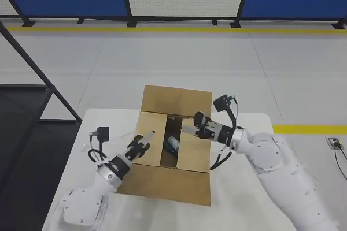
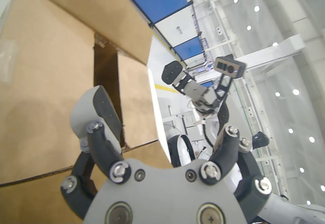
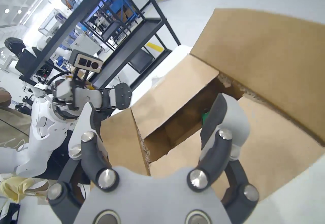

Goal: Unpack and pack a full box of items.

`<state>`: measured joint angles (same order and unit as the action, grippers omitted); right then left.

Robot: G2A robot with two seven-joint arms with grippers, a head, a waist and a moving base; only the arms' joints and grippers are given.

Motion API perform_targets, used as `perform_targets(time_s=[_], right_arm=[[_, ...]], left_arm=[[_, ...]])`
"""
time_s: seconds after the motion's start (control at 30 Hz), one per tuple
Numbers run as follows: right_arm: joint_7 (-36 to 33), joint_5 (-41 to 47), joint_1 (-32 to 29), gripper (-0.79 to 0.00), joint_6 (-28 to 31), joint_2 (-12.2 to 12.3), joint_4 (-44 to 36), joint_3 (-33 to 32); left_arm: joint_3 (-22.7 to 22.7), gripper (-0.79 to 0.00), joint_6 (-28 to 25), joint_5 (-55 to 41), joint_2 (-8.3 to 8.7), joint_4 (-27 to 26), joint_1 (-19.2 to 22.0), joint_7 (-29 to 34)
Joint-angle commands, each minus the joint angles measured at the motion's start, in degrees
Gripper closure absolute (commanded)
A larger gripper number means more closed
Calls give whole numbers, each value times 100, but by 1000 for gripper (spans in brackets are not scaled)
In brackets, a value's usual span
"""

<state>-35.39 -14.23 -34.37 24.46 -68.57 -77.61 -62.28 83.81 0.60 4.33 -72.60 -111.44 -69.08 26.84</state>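
The cardboard box (image 1: 162, 187) stands at the centre of the table (image 1: 234, 199), its far flap (image 1: 176, 99) raised at 12 o'clock and its near flap spread toward 6 o'clock. The two side flaps lie partly folded over the opening with a narrow gap between them. Through the gap a dark item (image 1: 172, 142) with a blue patch shows in the top view and a green object (image 3: 204, 115) in the right wrist view; neither can be identified further. Judged from this, the contents are already packed and the box is being closed. Each arm appears to be leaving its own folded-in side flap to go on to the near and far flaps. The left gripper (image 1: 143, 140) sits at 9 o'clock of the gap, over the inner edge of the left side flap (image 1: 153, 122). Its jaws are apart with nothing clamped; one finger pad (image 2: 105, 108) is at the flap edge, and contact cannot be confirmed. The right gripper (image 1: 198, 126) sits at 2 o'clock, above the right side flap (image 1: 194, 155). Its jaws are likewise spread wide and hold nothing, one finger (image 3: 224, 113) hanging over the gap. A black wrist camera (image 1: 102, 133) with its cable is mounted on the left arm at 9 o'clock, well apart from the box
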Motion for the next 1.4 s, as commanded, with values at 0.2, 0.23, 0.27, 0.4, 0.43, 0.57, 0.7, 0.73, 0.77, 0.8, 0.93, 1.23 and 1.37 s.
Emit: perform_targets(time_s=[0.2,0.23,0.27,0.4,0.43,0.57,0.7,0.73,0.77,0.8,0.93,1.23,1.37], right_arm=[[21,121,70,-785,-14,-5,144,-50],[21,121,70,-785,-14,-5,144,-50],[21,121,70,-785,-14,-5,144,-50],[48,119,49,-785,-32,-6,142,-50],[163,73,0,-785,-152,-11,156,-45],[634,197,285,-785,-409,-110,914,52],[1011,610,907,-785,-253,-289,2201,223],[1004,807,1056,-785,-117,-343,2514,273],[1136,740,1240,-785,-166,-388,2859,336],[1227,782,1381,-785,-119,-452,3090,424],[1647,603,1912,-785,-205,-693,4058,774],[1458,879,2482,-785,298,-1212,5336,1232],[1146,1251,2570,-785,992,-1319,5645,1173]], left_arm=[[1850,-785,-296,-1704,98,-447,-799,165],[2089,-785,-362,-1761,114,-422,-921,214],[2299,-785,-473,-1752,130,-389,-1044,280],[2894,-785,-883,-1810,188,-216,-1508,801],[2949,-785,-912,-1835,198,-149,-1619,953],[3058,-785,-963,-1767,263,115,-1852,1699],[3067,-785,-960,-1729,355,453,-1878,2679],[3082,-785,-961,-1715,377,557,-1859,2846],[3054,-785,-944,-1752,398,629,-1845,3074],[3021,-785,-918,-1803,421,684,-1845,3380],[2971,-785,-1033,-1794,496,777,-1846,4008],[2369,-785,-962,-1792,540,614,-1751,3923],[2099,-785,-872,-1714,554,583,-1638,3737]])
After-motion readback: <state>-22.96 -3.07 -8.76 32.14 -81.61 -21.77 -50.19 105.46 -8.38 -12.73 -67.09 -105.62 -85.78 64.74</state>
